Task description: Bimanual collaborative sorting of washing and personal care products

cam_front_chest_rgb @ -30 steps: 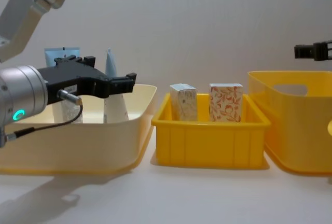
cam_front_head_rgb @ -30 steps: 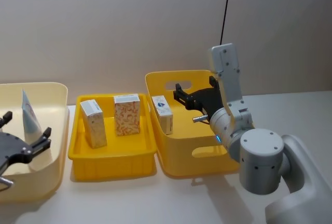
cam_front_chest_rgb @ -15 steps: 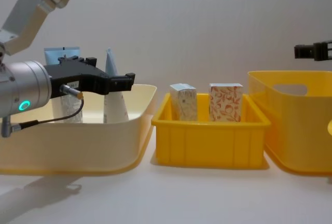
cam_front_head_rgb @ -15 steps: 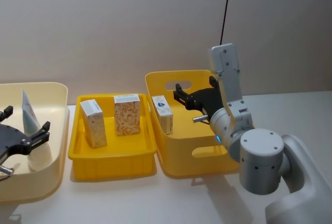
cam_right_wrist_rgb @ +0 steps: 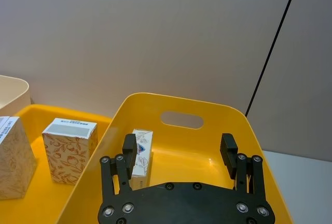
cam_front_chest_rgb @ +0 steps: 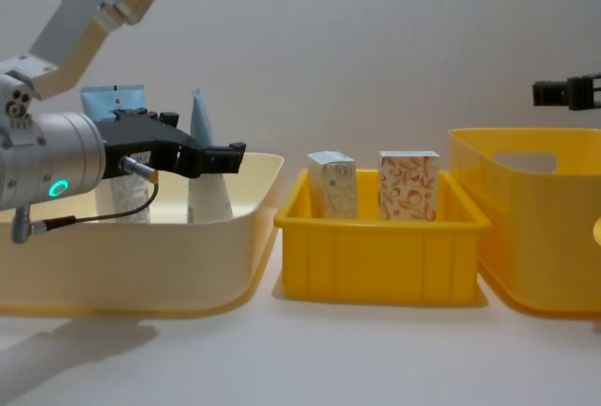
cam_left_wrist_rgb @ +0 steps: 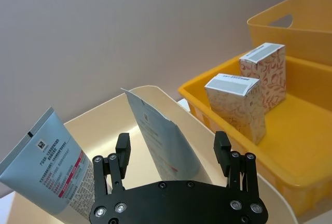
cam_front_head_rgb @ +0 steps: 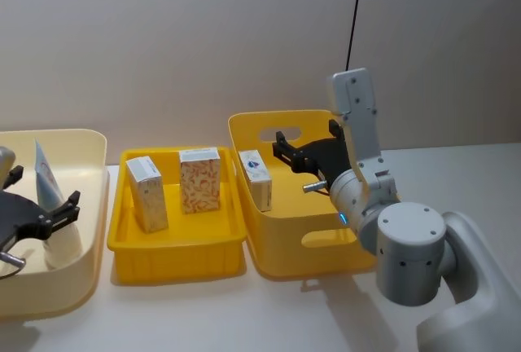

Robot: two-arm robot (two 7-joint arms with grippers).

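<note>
Left claw (cam_left_wrist_rgb: pixel 172 141) — jaws apart; upright tube (cam_left_wrist_rgb: pixel 155 125) just ahead, centred on the gap; right claw (cam_right_wrist_rgb: pixel 178 143), likewise apart, well off.

The cream bin (cam_front_head_rgb: pixel 72 152), shallow yellow tray (cam_front_head_rgb: pixel 179 261) and deep yellow bin (cam_front_head_rgb: pixel 285 254) are framed from above by the head view and side-on, near table height, by the chest view. The cream bin is seen closely past the left gripper (cam_left_wrist_rgb: pixel 172 141), the deep yellow bin past the right gripper (cam_right_wrist_rgb: pixel 178 142). The shallow yellow tray is shared by all views.
</note>
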